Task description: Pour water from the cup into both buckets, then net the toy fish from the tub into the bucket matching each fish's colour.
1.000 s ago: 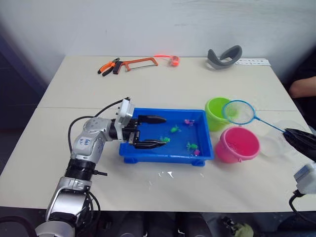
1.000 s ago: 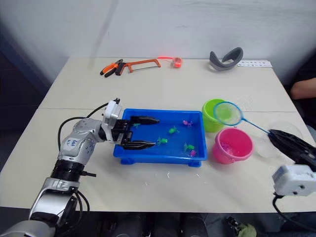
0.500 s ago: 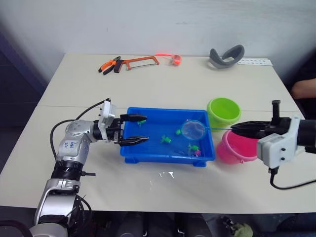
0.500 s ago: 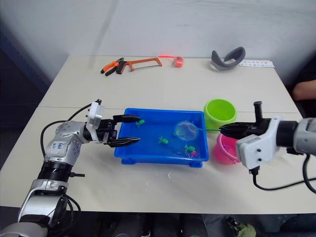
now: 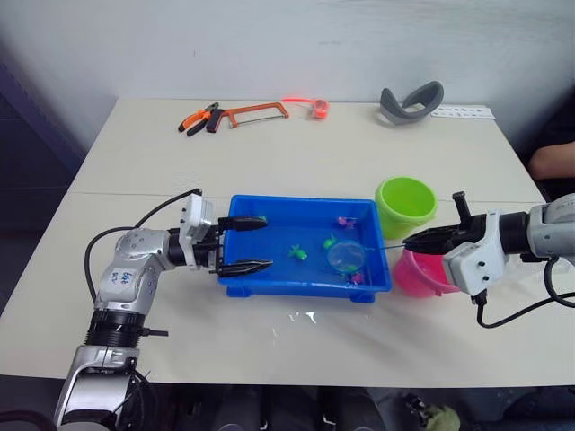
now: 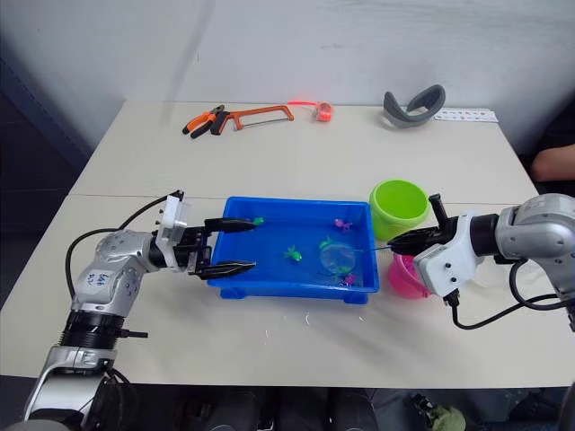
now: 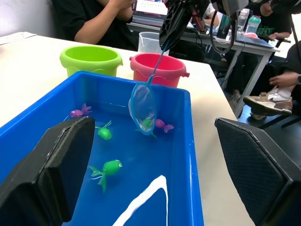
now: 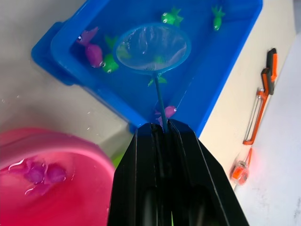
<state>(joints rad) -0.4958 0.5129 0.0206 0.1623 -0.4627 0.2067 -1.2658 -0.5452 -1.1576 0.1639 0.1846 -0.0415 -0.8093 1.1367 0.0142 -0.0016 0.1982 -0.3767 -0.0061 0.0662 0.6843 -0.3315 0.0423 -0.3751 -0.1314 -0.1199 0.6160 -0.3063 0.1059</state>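
Over the right end of the shallow bright blue plastic tub [image 5: 269, 280], right gripper [image 8: 160, 134] clenched on thin handle of round blue mesh net [image 5: 346, 259] dipped beside green toy fish [image 7: 147, 123], left gripper [image 5: 256, 244] spread wide at tub's left rim — risk: scooping adjacent pink toy fish [image 7: 162, 125] too, landing it in wrong-colour bucket.

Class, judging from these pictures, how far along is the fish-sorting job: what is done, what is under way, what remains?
Done: pink fish already lie in water in the pink bucket. Under way: the right gripper is shut on the net, dipped into the tub over a green fish, while the left gripper stands open at the tub's end. Left: several green fish and pink ones remain; the green bucket shows none.
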